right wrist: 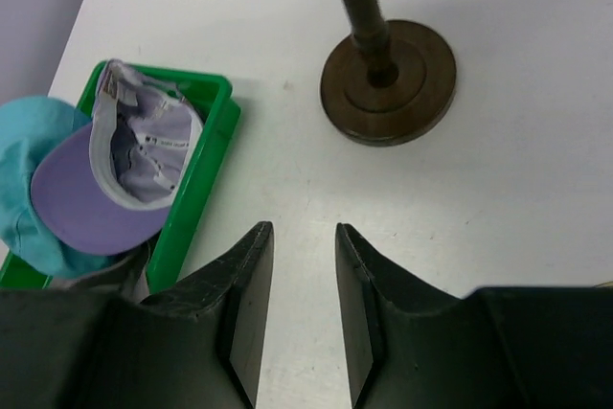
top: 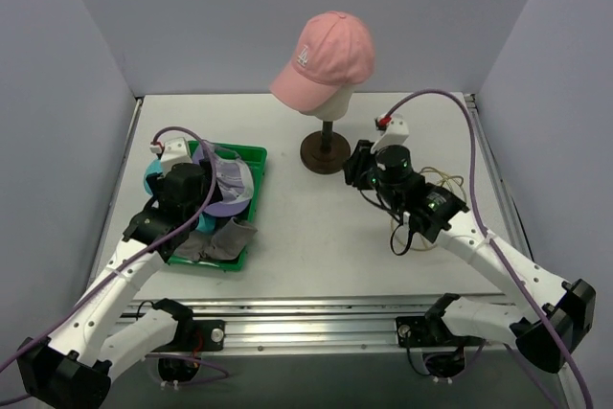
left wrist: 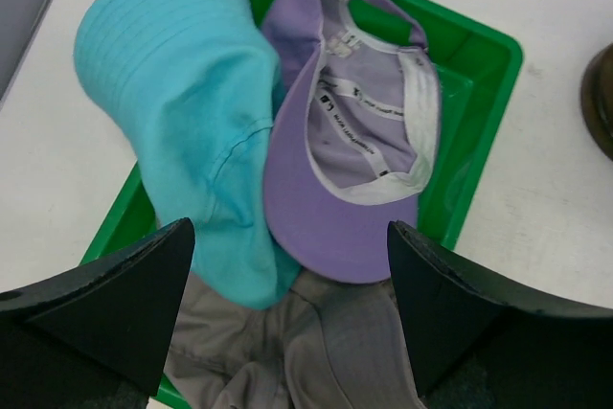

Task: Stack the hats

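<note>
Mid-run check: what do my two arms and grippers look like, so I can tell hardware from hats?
The left arm and right arm have white links and black joints. A lavender cable loops along each to a white wrist box with a red plug. The left gripper and right gripper have matte black, wedge-shaped fingers. A green light glows on the right arm.
</note>
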Robot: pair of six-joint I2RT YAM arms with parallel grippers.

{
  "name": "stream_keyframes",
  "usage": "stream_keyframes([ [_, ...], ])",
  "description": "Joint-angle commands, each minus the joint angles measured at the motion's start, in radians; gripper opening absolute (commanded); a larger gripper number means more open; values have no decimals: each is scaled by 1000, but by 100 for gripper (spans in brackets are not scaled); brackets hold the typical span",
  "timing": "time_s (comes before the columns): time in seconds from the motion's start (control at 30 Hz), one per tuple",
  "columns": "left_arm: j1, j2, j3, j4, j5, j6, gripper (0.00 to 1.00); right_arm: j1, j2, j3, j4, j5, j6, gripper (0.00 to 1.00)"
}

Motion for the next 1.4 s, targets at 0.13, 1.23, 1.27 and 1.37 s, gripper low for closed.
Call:
stream_keyframes([
  [0.13, -6, -19, -83, 79, -130, -36, 90, 159, -123, -137, 148, 74, 23, 30],
  [1.23, 26, 4, -312, 298, 34, -245, 68, 208, -378, -321, 173, 9, -19, 33],
  [1.27, 27, 1, -319, 298, 31, -246, 69, 210, -372, -321, 177, 8, -19, 33],
  [1.37, 40, 14, -332, 301, 25, -257, 71, 208, -364, -323, 185, 3, -17, 33],
])
